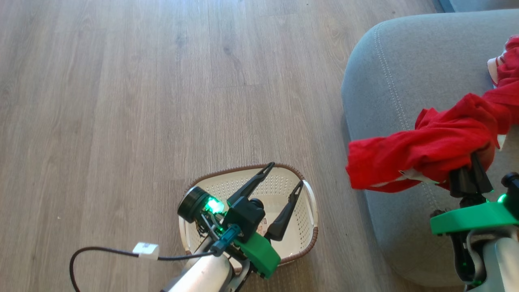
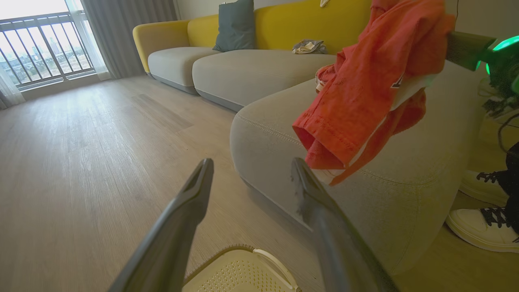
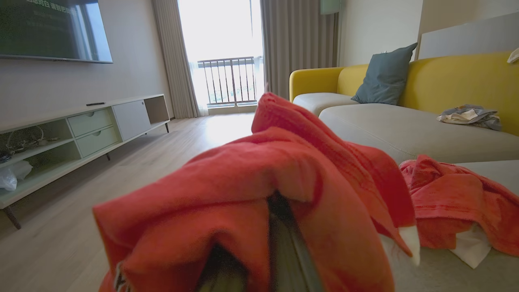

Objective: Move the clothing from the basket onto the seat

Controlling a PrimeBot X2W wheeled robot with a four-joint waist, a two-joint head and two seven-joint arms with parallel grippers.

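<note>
The left end effector hangs over the basket, which stands on the floor just beside the seat. Its fingers are spread wide apart and grip nothing. The right end effector is clamped on the clothing, a red bundle held above the seat's front edge, one end drooping past it towards the floor.

From the head view, a second garment is a red patch at the picture's right edge. The right wrist view shows it crumpled on the seat, behind the held clothing that drapes over that arm's fingers.

The left wrist view looks between its open fingers, with the basket rim below. It shows the clothing from the side, hanging clear of the seat, and a person's shoes beside the seat.
</note>
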